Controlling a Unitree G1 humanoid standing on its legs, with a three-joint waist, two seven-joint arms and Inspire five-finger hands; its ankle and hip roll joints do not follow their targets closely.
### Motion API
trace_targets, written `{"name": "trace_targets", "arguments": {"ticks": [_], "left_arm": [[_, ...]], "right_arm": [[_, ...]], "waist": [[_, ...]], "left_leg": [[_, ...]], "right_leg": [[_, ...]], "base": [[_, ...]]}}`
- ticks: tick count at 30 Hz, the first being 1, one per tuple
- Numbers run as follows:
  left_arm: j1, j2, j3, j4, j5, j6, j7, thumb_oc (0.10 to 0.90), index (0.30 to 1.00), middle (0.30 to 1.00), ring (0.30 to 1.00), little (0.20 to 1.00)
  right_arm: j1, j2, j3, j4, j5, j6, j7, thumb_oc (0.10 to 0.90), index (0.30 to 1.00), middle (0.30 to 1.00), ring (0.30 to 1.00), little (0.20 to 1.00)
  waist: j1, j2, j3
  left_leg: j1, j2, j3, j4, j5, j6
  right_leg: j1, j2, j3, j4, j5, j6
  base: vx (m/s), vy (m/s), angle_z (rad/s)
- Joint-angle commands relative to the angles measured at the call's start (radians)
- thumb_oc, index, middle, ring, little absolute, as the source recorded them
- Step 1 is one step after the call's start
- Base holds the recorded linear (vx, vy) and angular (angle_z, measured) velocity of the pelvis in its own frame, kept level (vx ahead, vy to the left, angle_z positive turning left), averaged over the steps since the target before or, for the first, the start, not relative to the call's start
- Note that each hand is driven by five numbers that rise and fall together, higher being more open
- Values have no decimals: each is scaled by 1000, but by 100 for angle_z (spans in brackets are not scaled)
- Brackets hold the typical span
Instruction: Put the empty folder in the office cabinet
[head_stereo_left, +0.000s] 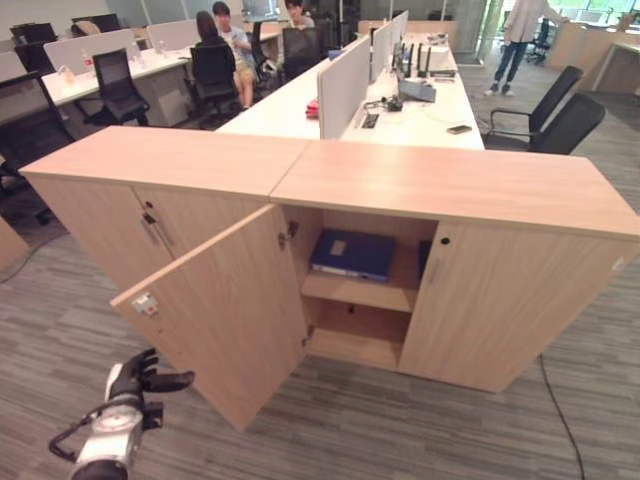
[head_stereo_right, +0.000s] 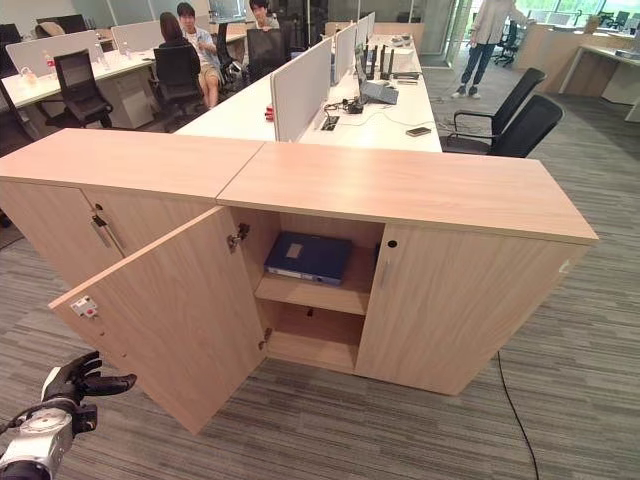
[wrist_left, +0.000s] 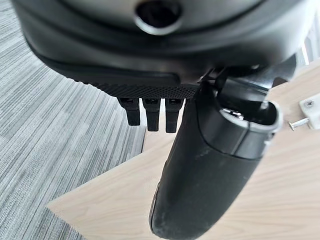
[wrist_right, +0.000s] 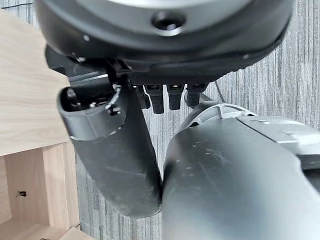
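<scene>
One blue folder (head_stereo_left: 352, 253) is seen flat on the upper shelf (head_stereo_left: 360, 291), beyond the left hand (head_stereo_left: 135, 380), fingers (head_stereo_left: 168, 380) extended, empty, beside one open cabinet door (head_stereo_left: 225, 310). Right hand (wrist_right: 115, 145): fingers straight, empty.

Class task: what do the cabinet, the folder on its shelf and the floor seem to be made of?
Cabinet: probably laminated board, matte pale woodgrain print. Folder: dark blue, slightly glossy cover, likely plastic-coated card. Floor: grey striped carpet, judging by its fine ribbed texture.
</scene>
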Motion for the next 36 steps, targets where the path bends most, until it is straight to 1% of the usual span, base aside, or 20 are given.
{"name": "trace_targets", "arguments": {"ticks": [1,3,6,10,15,20,22,24,25,26,27,28,31,32,33,35,36], "left_arm": [[-292,84,-9,-26,-12,-128,-6,800,900,900,900,900],[-296,80,-19,-54,-11,-131,-12,800,900,900,900,900],[-312,76,-32,-53,-10,-130,-15,800,900,900,900,900],[-347,61,-51,20,-32,-128,-22,800,900,900,900,900],[-363,56,-43,103,-92,-119,-38,800,900,900,900,900],[-363,52,-36,139,-128,-116,-44,800,900,900,900,900],[-363,48,-30,131,-146,-116,-46,800,900,900,900,900],[-364,36,-42,71,-149,-128,-44,800,900,900,900,900],[-362,35,-42,68,-149,-127,-42,800,900,900,900,900],[-357,14,-54,-26,-158,-145,-34,800,900,900,900,900],[-357,14,-54,-27,-158,-144,-34,800,900,900,900,900],[-355,0,-61,-78,-170,-154,-34,800,900,900,900,900],[-368,-54,-88,-204,-225,-176,-33,800,900,900,900,900],[-386,-96,-114,-285,-258,-191,-34,800,900,900,900,900],[-386,-97,-115,-288,-258,-189,-33,800,900,900,900,900],[-399,-142,-156,-383,-267,-200,-40,800,900,900,900,900],[-383,-182,-205,-507,-263,-212,-78,800,900,900,900,900]], "right_arm": [[-65,22,35,17,22,-21,5,800,900,900,900,900],[-62,22,32,19,29,-24,3,800,900,900,900,900],[-61,23,32,20,30,-24,3,800,900,900,900,900],[-64,24,35,24,35,-21,3,800,900,900,900,900],[-69,24,37,22,44,-18,4,800,900,900,900,900],[-67,24,36,30,48,-16,6,800,900,900,900,900],[-65,24,32,36,48,-14,6,800,900,900,900,900],[-66,25,28,39,52,-16,4,800,900,900,900,900],[-66,25,28,39,52,-16,4,800,900,900,900,900],[-64,26,25,41,52,-19,2,800,900,900,900,900],[-64,26,25,41,52,-19,2,800,900,900,900,900],[-65,27,25,41,50,-20,1,800,900,900,900,900],[-71,29,19,43,55,-21,-7,800,900,900,900,900],[-75,35,17,45,59,-23,-10,800,900,900,900,900],[-75,34,15,45,59,-23,-10,800,900,900,900,900],[-80,38,14,43,65,-25,-14,800,900,900,900,900],[-87,44,12,40,69,-31,-16,800,900,900,900,900]], "waist": [[-48,-13,-31],[-50,-16,-32],[-51,-20,-32],[-58,-22,-36],[-63,-22,-38],[-64,-22,-39],[-64,-23,-39],[-63,-24,-38],[-63,-24,-38],[-63,-27,-36],[-63,-27,-37],[-63,-29,-36],[-64,-35,-35],[-66,-36,-34],[-65,-36,-34],[-68,-38,-33],[-69,-41,-28]], "left_leg": [[76,-19,59,1,-143,-10],[78,-18,62,1,-143,-9],[78,-18,63,2,-143,-9],[80,-19,65,0,-145,-9],[86,-19,71,0,-146,-8],[91,-19,75,1,-147,-8],[93,-18,76,0,-148,-8],[93,-19,74,1,-148,-8],[94,-19,74,1,-148,-8],[94,-19,72,1,-147,-8],[94,-19,72,1,-147,-8],[93,-19,70,1,-146,-7],[89,-19,63,1,-145,-7],[86,-21,60,0,-144,-6],[86,-21,59,1,-144,-6],[82,-23,56,0,-143,-6],[79,-25,51,-1,-144,-5]], "right_leg": [[-52,31,46,-122,99,64],[-53,31,47,-124,102,66],[-53,31,49,-125,104,68],[-52,31,53,-127,109,70],[-54,33,60,-130,113,71],[-53,35,65,-131,113,71],[-52,36,65,-132,113,72],[-51,37,64,-131,114,73],[-50,36,64,-131,114,73],[-49,35,63,-130,115,73],[-49,35,63,-130,115,73],[-48,34,60,-130,115,73],[-45,31,57,-131,117,74],[-45,29,50,-131,119,75],[-45,28,49,-131,119,76],[-47,26,43,-130,122,76],[-48,22,39,-129,125,77]], "base": [[7,8,-10],[9,7,-7],[1,1,-1],[0,0,0],[4,2,-1],[4,2,-1],[0,0,0],[0,0,0],[0,0,0],[0,0,0],[-7,-2,4],[-10,-5,4],[-17,-9,10],[-16,-6,25],[-19,-2,20],[-19,-2,32],[-18,0,48]]}}
